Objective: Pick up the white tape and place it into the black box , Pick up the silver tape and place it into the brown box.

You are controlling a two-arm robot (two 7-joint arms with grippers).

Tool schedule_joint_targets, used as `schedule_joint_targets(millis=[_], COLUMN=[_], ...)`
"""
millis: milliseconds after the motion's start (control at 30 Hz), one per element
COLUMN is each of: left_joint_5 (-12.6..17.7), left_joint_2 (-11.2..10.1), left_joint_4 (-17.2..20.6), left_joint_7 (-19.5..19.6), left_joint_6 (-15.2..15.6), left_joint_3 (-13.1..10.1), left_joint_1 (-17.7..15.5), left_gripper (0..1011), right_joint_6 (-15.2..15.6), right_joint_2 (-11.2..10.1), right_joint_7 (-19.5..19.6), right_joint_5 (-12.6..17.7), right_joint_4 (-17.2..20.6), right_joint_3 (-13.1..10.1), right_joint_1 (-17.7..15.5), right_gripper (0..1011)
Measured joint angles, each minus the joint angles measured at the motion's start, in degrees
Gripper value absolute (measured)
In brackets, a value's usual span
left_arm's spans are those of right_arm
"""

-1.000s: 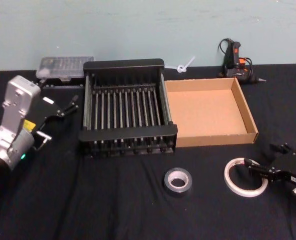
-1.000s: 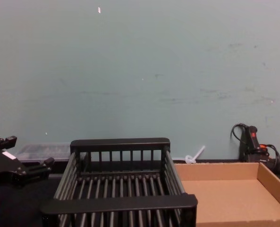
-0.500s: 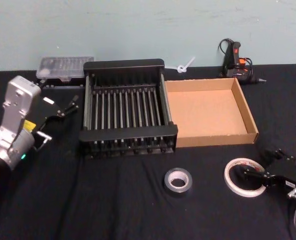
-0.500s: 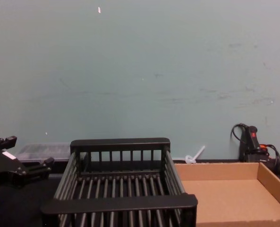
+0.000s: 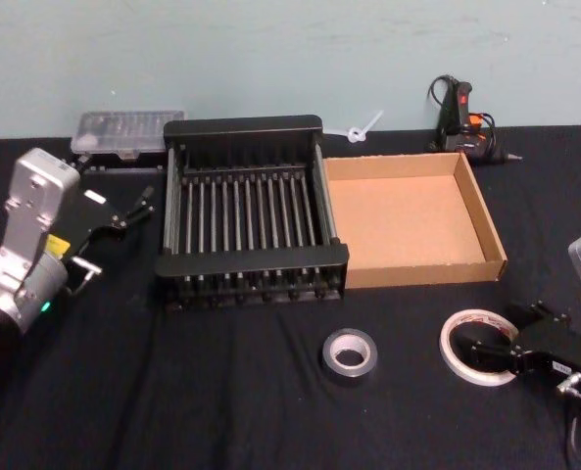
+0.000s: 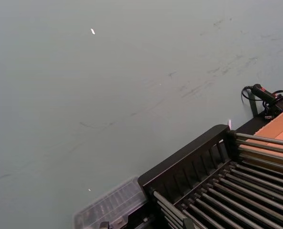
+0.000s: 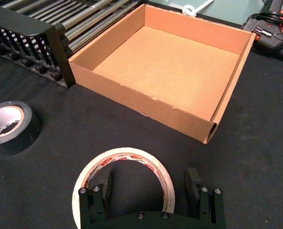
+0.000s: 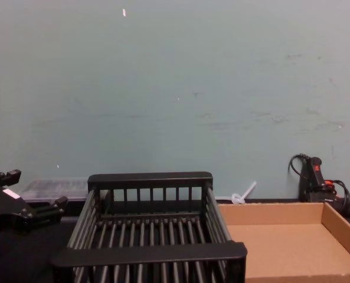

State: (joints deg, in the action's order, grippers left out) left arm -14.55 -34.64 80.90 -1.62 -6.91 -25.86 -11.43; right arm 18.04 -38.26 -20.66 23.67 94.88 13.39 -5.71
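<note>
The white tape [image 5: 463, 336] [image 7: 131, 153] lies flat on the black cloth at the near right. My right gripper [image 5: 504, 333] [image 7: 148, 187] hovers open at it, one finger over the ring's hole and the other outside its rim. To the tape's left, the silver tape [image 5: 350, 353] [image 7: 7, 126] rests on the cloth. The black box [image 5: 243, 127] [image 8: 150, 180] stands at mid-table with nothing in it. Right beside it, the brown box [image 5: 422, 269] [image 7: 131, 95] is bare inside. My left gripper [image 5: 128, 211] [image 8: 30, 197] is parked open, left of the black box.
A clear plastic case [image 5: 128, 132] sits behind the black box's left corner. A black glue gun [image 5: 461, 122] and a white zip tie [image 5: 363, 127] lie at the back by the wall. The table's near edge is close to both tapes.
My right gripper has drawn slightly back toward the near edge and settled lower around the white tape's right side. The left arm and both tapes have stayed put.
</note>
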Motion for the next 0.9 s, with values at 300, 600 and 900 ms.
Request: schedule_joint_targets(millis=[300,600,900], left_joint_5=[0.0,0.0,0.0], left_joint_2=[0.0,0.0,0.0], left_joint_4=[0.0,0.0,0.0], left_joint_7=[0.0,0.0,0.0], left_joint_6=[0.0,0.0,0.0], left_joint_3=[0.0,0.0,0.0], left_joint_1=[0.0,0.0,0.0], left_gripper=[1001,1001,1001], right_joint_6=[0.5,0.8,1.0], right_joint_2=[0.4,0.7,1.0], right_joint_7=[-0.2,-0.3,-0.1], right_joint_5=[-0.4,-0.9,-1.4], right_joint_4=[-0.2,-0.5,-0.6], right_joint_3=[-0.1,-0.2,-0.3], right_joint_1=[0.0,0.1,0.1], right_gripper=[1002,1002,1002])
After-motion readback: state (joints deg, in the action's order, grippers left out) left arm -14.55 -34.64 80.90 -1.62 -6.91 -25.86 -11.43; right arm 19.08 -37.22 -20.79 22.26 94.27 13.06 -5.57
